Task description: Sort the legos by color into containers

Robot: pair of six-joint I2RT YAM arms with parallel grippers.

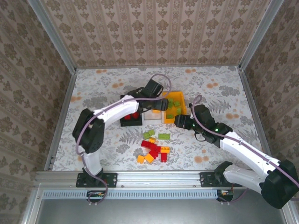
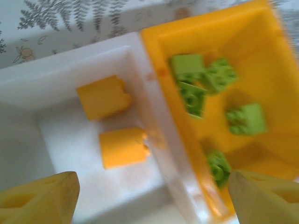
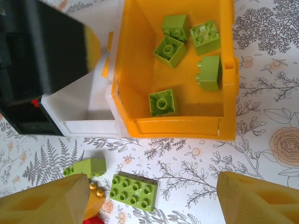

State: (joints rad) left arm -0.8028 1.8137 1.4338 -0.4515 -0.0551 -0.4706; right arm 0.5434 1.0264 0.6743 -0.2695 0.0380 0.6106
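Progress looks roughly halfway. Leftmost, the black bin (image 1: 131, 123) holds red bricks (image 1: 135, 115). The white bin (image 2: 70, 60) beside it holds two orange bricks (image 2: 103, 97), with the left end effector (image 2: 154, 196) hovering above, fingers wide apart and empty. Next, the orange bin (image 2: 271, 56) holds five green bricks (image 2: 188, 65). Near its front edge the right end effector (image 3: 154, 205) hangs behind and to the right of a flat green brick (image 3: 134, 191), fingers apart, gripping nothing. A loose pile (image 1: 154, 148) of red, green and orange bricks waits on the worktop (image 1: 224, 93), a floral-printed sheet enclosed by patterned wallpaper walls (image 1: 154, 32) and an aluminium frame (image 1: 154, 177).
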